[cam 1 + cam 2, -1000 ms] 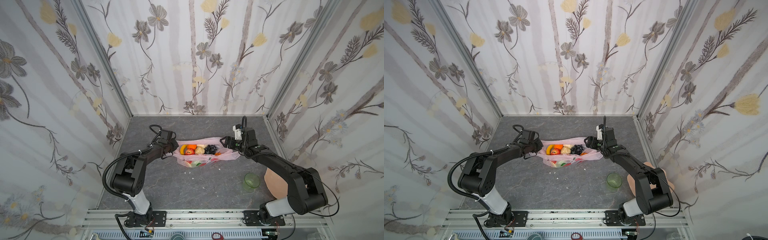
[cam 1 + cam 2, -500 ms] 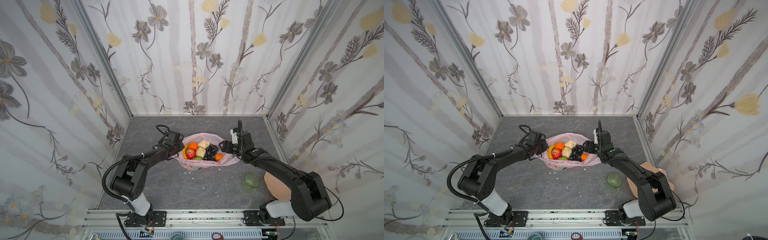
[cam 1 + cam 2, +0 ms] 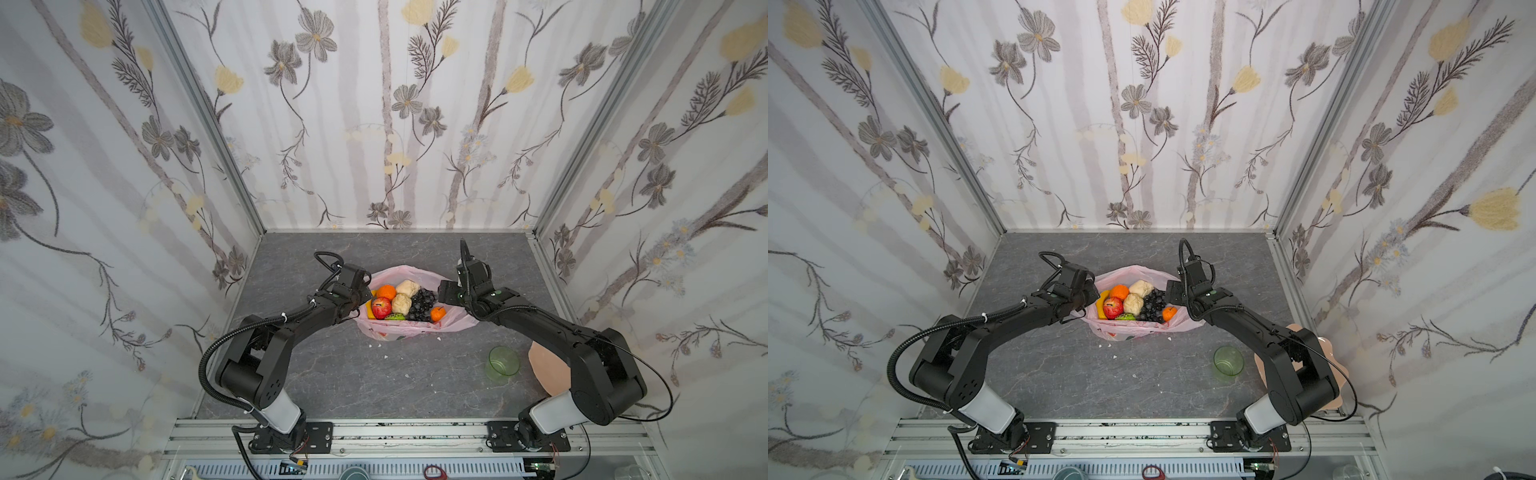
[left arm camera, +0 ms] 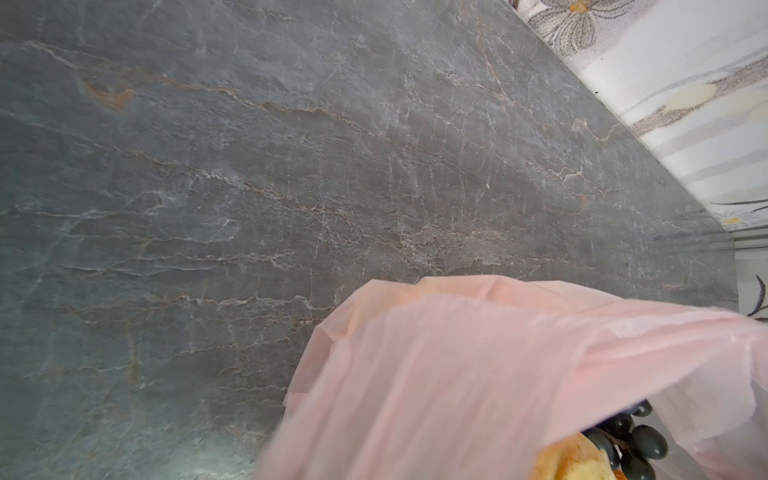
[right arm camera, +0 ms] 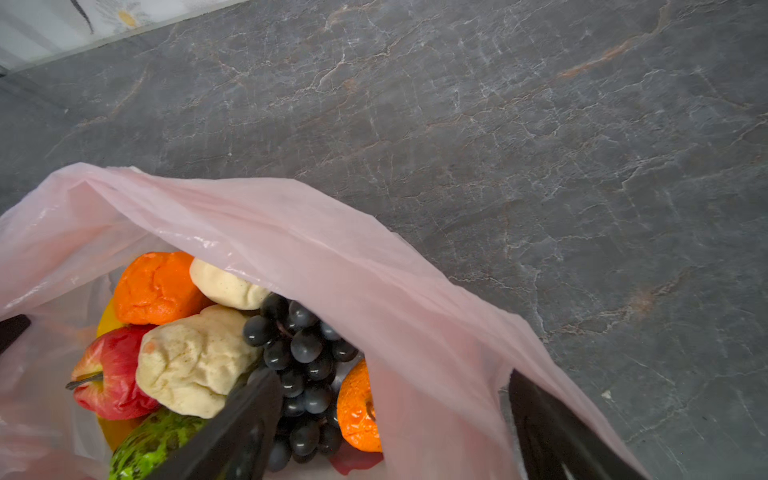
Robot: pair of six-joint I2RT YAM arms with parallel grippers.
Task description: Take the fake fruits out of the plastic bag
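The plastic bag [image 3: 409,330] has opened wider: fake fruits [image 3: 401,303] reachable.
Your left hand [image 3: 362,298] clamps its rim; your right hand [image 5: 390,386], spread apart, straddles it.

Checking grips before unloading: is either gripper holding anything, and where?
Left gripper seems shut on the plastic bag at its left rim; right gripper straddles the opposite rim, open.

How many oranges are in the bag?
2: one orange at the bag's far left, beside the apple; second orange near right, beside the grapes. More may lie hidden.
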